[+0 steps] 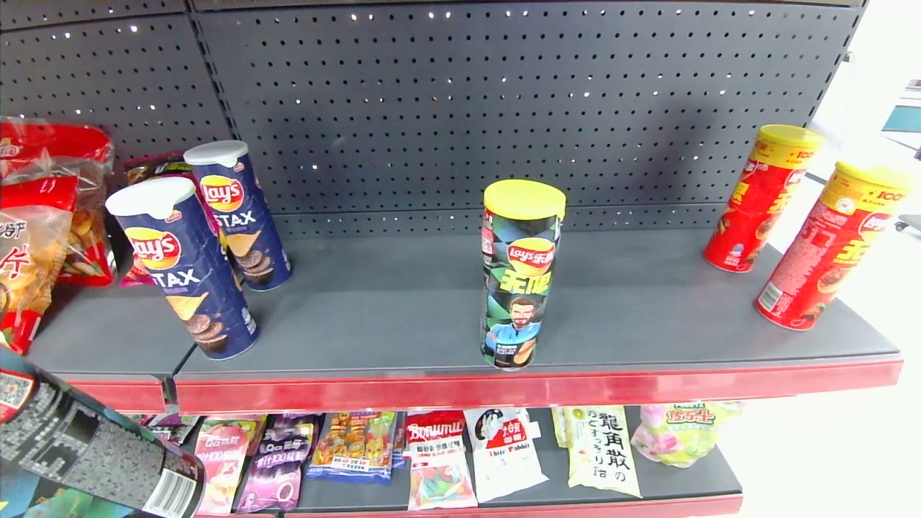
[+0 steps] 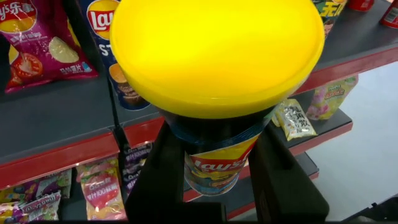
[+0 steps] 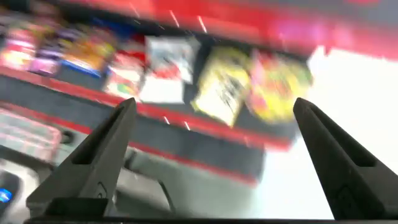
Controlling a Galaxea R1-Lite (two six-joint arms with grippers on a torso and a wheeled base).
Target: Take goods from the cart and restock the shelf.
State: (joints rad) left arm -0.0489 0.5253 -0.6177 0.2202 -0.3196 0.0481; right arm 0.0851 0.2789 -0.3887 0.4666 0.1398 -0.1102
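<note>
My left gripper (image 2: 217,183) is shut on a chip can with a yellow lid (image 2: 217,53), the can held tilted between the dark fingers (image 2: 155,180). In the head view that can's dark printed body (image 1: 86,446) shows at the lower left, below and in front of the shelf board (image 1: 403,302). On the board stands a matching green can with a yellow lid (image 1: 519,273), near the front edge at the middle. My right gripper (image 3: 214,106) is open with nothing between its fingers, and the lower shelf's snack packets (image 3: 224,81) lie blurred beyond it.
Two blue chip cans (image 1: 188,266) stand at the shelf's left, two red cans (image 1: 763,198) at its right. Bagged chips (image 1: 36,216) fill the far left. Free board lies on either side of the green can. Snack packets (image 1: 439,453) lie on the lower shelf.
</note>
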